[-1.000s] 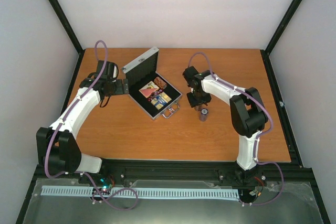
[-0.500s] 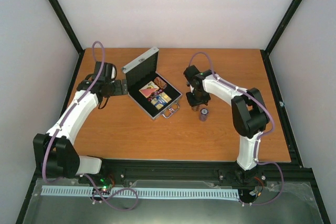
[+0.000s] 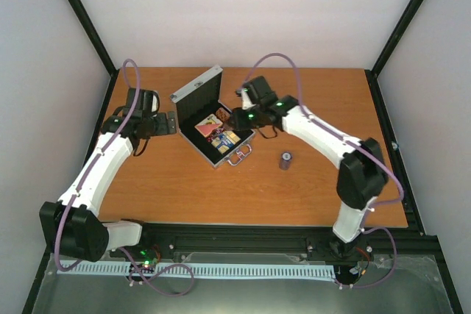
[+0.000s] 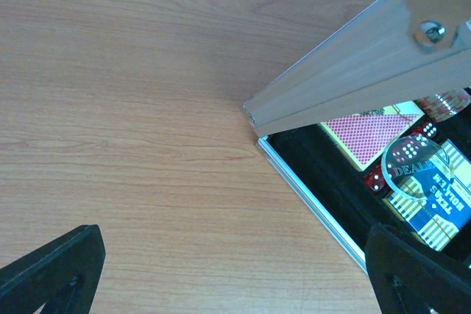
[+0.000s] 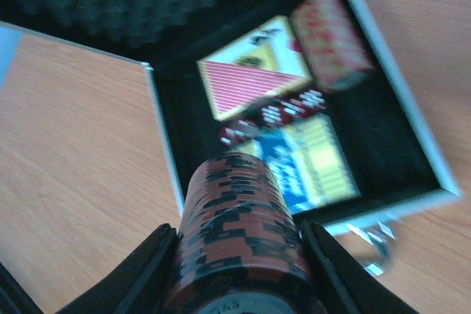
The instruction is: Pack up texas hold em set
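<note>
The silver case (image 3: 221, 154) of the texas hold em set lies open, its lid (image 3: 197, 87) raised. Inside are a red-white deck (image 5: 254, 71), a blue-yellow deck (image 5: 313, 159), red dice (image 5: 272, 117), a chip stack (image 5: 331, 42) and a clear disc (image 4: 416, 167). My right gripper (image 5: 239, 255) is shut on a red-and-black chip stack (image 5: 235, 226), held over the case's back-right side. My left gripper (image 4: 235, 284) stands open over bare wood just left of the case (image 3: 171, 122), with nothing between its fingers (image 4: 51, 270).
A second dark chip stack (image 3: 285, 159) stands on the wooden table (image 3: 316, 101) right of the case. The case's metal handle (image 3: 239, 157) sticks out toward the near side. Black frame posts border the table.
The right gripper closed on one chip stack beside the standing one, lifted it and swung left over the open case. The left arm drew back slightly to the left.
</note>
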### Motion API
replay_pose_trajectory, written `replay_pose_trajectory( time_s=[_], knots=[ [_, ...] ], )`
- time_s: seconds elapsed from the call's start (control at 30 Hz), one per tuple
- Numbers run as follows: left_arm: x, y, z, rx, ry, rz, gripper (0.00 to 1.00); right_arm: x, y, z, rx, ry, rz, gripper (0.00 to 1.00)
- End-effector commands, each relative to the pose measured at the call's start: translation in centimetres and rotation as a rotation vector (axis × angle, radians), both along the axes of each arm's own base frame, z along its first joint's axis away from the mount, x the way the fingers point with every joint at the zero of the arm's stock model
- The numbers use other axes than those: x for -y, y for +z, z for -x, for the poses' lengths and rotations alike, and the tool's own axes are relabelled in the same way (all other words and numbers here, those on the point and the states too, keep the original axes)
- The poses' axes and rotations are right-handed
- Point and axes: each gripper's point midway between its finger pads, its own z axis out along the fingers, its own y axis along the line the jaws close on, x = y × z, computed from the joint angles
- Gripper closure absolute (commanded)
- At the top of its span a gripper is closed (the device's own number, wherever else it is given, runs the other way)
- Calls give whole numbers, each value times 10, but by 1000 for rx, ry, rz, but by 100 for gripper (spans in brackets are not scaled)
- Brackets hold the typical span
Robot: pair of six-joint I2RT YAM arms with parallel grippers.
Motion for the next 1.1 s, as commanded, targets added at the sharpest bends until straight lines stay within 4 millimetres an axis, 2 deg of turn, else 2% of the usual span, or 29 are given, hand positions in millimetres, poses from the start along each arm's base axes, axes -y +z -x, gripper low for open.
replay_pose_trajectory(
  time_s=[0.0, 0.03, 0.13, 0.27, 0.4, 0.67, 0.93, 1.07],
  knots=[
    [-4, 11, 6, 15, 4, -5, 0, -85, 11, -16, 80, 81, -164, 97],
    [-4, 14, 7, 20, 5, -8, 0, -98, 16, -20, 98, 84, -186, 97],
    [-6, 20, 7, 27, 9, -15, 0, -125, 12, -33, 123, 80, -221, 97],
    [-7, 23, 11, 31, 12, -17, 0, -143, 8, -50, 146, 57, -250, 97],
    [-7, 20, 15, 27, 13, -15, 0, -152, -7, -59, 125, 51, -241, 97],
    [-5, 11, 17, 6, 1, -10, 0, -164, -36, -55, 99, 61, -206, 97],
    [-5, 8, 19, 0, -5, -12, 0, -185, -50, -51, 90, 77, -179, 97],
    [-5, 5, 21, -5, -10, -12, 0, -187, -56, -54, 110, 54, -147, 97]
  ],
)
